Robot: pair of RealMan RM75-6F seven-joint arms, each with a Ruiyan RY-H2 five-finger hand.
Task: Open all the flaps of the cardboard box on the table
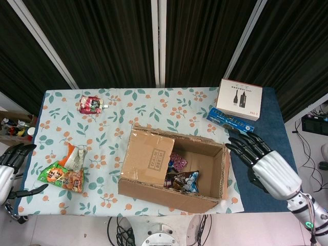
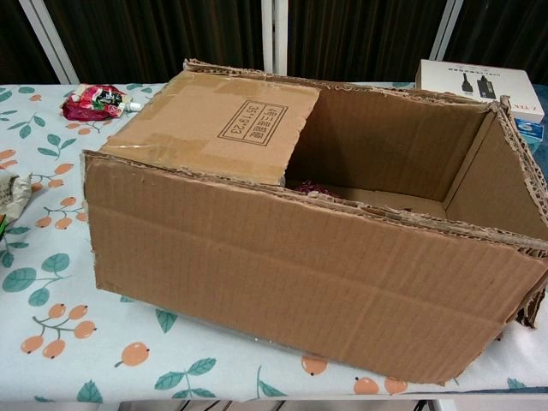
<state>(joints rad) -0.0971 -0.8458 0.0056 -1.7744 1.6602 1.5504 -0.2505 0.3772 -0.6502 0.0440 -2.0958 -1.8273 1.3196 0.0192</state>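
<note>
The cardboard box (image 1: 171, 192) (image 2: 300, 265) stands mid-table with its top partly uncovered. Its left flap (image 1: 149, 158) (image 2: 218, 120), printed with a stamp, lies folded flat over the left part of the opening. The right flap is turned down outside the right wall; only a sliver (image 2: 535, 306) shows in the chest view. Snack packets (image 1: 180, 175) lie inside. My right hand (image 1: 264, 163) hovers just right of the box with fingers spread, holding nothing. My left hand (image 1: 9, 166) hangs off the table's left edge, fingers apart and empty. Neither hand shows in the chest view.
A red pouch (image 1: 91, 104) (image 2: 96, 100) lies at the back left, and snack bags (image 1: 64, 171) sit near the left front. A white carton (image 1: 239, 99) (image 2: 475, 81) and a blue box (image 1: 230, 122) stand at the back right, behind my right hand.
</note>
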